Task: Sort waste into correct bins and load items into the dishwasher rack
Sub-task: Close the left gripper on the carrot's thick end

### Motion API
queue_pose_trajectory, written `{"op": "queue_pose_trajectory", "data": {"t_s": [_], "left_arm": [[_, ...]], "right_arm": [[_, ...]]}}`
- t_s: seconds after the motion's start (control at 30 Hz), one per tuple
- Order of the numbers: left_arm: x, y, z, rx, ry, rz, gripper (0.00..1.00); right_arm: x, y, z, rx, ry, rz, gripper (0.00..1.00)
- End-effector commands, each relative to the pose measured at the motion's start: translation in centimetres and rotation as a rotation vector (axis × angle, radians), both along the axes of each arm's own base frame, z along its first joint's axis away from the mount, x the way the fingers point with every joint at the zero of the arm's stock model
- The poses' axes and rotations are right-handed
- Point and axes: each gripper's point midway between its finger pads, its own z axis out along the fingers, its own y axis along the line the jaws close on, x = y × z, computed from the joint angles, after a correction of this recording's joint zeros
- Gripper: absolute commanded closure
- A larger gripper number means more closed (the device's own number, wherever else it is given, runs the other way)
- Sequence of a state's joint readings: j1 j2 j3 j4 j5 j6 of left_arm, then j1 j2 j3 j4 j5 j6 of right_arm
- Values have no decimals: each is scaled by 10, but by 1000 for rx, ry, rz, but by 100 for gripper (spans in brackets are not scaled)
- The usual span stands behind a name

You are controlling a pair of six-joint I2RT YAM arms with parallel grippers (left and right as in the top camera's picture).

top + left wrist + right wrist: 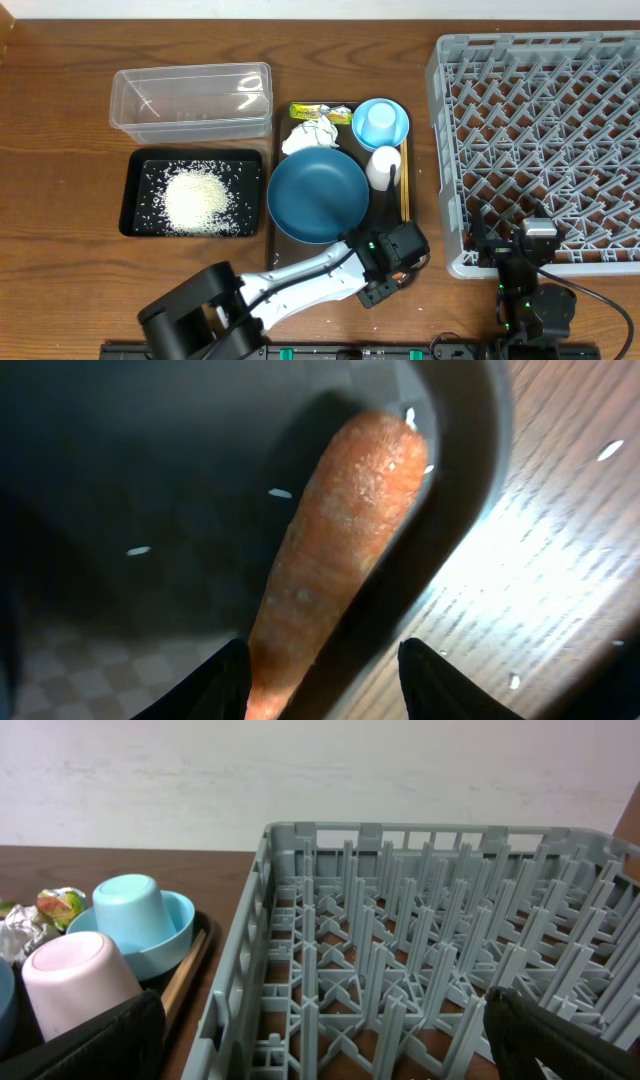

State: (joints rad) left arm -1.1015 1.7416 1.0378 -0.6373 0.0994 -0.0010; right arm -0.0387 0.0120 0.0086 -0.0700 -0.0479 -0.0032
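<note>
An orange carrot (pixel 340 550) lies in the dark rounded corner of the brown serving tray (pixel 470 510), with a few rice grains around it. My left gripper (pixel 325 660) is open astride its lower end: the left finger (pixel 215 685) is against the carrot, the right finger (pixel 440 680) is apart from it. From overhead the left gripper (pixel 395 262) hides the carrot. My right gripper (pixel 325 1030) is open wide over the front wall of the grey dishwasher rack (pixel 540 140) and holds nothing. White rice (pixel 195 198) fills the black tray (pixel 135 165). The clear tub (pixel 190 100) stands behind it.
On the brown tray (pixel 280 250) stand a large blue bowl (pixel 318 195), a crumpled tissue (pixel 310 135), a yellow-green wrapper (pixel 320 112), a light-blue cup (pixel 378 122) in a small bowl, a white cup (pixel 384 167) and chopsticks (pixel 404 185). The rack stands close on the right.
</note>
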Motion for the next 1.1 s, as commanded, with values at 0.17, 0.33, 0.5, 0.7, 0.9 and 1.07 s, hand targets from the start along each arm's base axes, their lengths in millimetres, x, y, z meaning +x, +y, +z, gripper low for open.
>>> {"op": "queue_pose_trajectory", "data": {"t_s": [0.17, 0.33, 0.5, 0.7, 0.9, 1.07], "left_arm": [[-1, 7, -25, 61, 17, -55, 49], [3, 3, -30, 56, 4, -54, 49], [7, 6, -29, 69, -16, -47, 49], [13, 7, -14, 50, -27, -29, 50], [12, -2, 17, -51, -16, -22, 49], [12, -8, 39, -122, -30, -25, 46]], "right_arm": [[0, -1, -1, 17, -1, -8, 1], [0, -1, -1, 17, -1, -8, 1], [0, -1, -1, 17, -1, -8, 1], [0, -1, -1, 17, -1, -8, 1], [0, -1, -1, 17, -1, -8, 1], [0, -1, -1, 17, -1, -8, 1]]}}
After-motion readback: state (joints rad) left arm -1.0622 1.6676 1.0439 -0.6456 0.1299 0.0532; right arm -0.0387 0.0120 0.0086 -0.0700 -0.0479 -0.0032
